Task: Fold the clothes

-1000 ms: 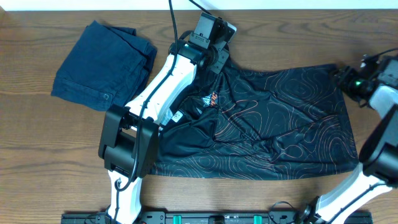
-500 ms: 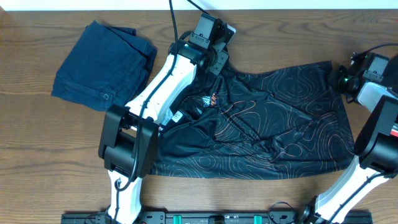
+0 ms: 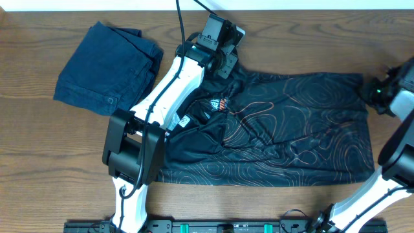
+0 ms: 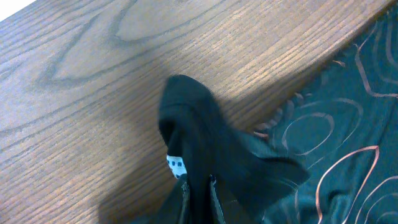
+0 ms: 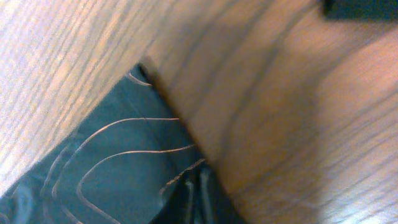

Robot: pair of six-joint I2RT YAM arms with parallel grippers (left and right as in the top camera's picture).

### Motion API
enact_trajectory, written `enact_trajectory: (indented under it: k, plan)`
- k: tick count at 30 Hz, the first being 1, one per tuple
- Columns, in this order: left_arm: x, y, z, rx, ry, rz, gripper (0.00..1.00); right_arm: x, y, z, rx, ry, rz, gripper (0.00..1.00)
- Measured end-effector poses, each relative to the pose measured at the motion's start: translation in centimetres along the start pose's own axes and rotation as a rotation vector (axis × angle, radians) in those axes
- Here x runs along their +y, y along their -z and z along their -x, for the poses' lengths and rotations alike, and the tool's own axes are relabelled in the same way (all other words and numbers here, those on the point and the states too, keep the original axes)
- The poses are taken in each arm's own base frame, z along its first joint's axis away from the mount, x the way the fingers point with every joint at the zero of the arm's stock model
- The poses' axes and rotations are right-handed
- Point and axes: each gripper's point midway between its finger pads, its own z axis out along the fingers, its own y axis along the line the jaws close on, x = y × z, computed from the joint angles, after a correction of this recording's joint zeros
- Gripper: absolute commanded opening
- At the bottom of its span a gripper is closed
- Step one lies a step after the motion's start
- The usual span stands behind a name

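- The brown wood-grain bench (image 3: 39, 142) carries everything, and you see its grain close up in both wrist views.
- The black short-sleeved sports jersey with thin orange contour lines (image 3: 291, 136) lies spread across the middle and right of the bench. It is rumpled, with creases running through its centre.
- The folded navy denim garment with a button (image 3: 103, 65) lies at the far left, apart from the jersey.
- Your white left arm (image 3: 174, 84) reaches over the jersey's left part to its far edge. The left jaws are clenched on a bunch of black fabric there, which stands up off the bench in the left wrist view.
- Your white right arm (image 3: 396, 158) stands at the right edge. The right jaws pinch the jersey at its far right corner, where the cloth gathers into them.
- A small orange-and-white chest logo (image 3: 218, 103) faces up just beside the left arm.
- A tiny white label (image 4: 176, 164) shows on the lifted bunch.
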Motion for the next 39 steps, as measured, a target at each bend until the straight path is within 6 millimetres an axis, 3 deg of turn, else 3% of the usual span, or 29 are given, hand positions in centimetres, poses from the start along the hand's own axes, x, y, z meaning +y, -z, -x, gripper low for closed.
enact_trajectory:
  k: [1, 2, 6, 8, 15, 22, 26, 29, 33, 37, 39]
  plan:
    - [0.0, 0.0, 0.0, 0.000, 0.000, 0.000, 0.16, 0.0, 0.1, 0.1, 0.000, 0.007, 0.017, 0.49]
    - [0.0, 0.0, 0.0, 0.000, 0.000, 0.000, 0.17, 0.2, 0.2, 0.2, -0.001, 0.018, 0.035, 0.54]
    - [0.0, 0.0, 0.0, 0.001, 0.000, 0.000, 0.17, 1.2, 0.4, 0.9, -0.031, 0.057, 0.088, 0.65]
    - [0.0, 0.0, -0.1, 0.003, 0.000, 0.000, 0.17, 1.8, 0.5, 1.4, -0.054, 0.075, 0.118, 0.65]
    - [0.0, 0.0, -0.2, 0.007, 0.000, 0.000, 0.50, 1.8, 0.5, 2.6, -0.107, 0.085, 0.113, 0.66]
    - [-0.1, 0.0, -0.9, 0.035, 0.003, -0.004, 0.56, 1.4, 0.4, 3.6, -0.154, 0.094, 0.062, 0.65]
    - [-0.2, 0.1, -1.6, 0.065, 0.006, -0.007, 0.56, 2.5, -1.0, 2.3, -0.128, 0.120, 0.045, 0.64]
    - [-0.2, 0.1, -1.8, 0.072, 0.007, -0.008, 0.56, 3.5, -1.5, 1.9, -0.130, 0.146, 0.031, 0.59]
    - [-0.2, 0.1, -2.0, 0.083, 0.008, -0.009, 0.56, 3.6, -1.7, 1.3, -0.118, 0.148, -0.004, 0.25]
    - [-0.3, 0.1, -2.4, 0.098, 0.009, -0.011, 0.56, 3.0, -1.7, 0.8, -0.093, 0.125, -0.032, 0.02]
    - [-0.3, 0.1, -2.4, 0.099, 0.009, -0.011, 0.57, 2.7, -1.7, 0.7, -0.083, 0.116, -0.040, 0.01]
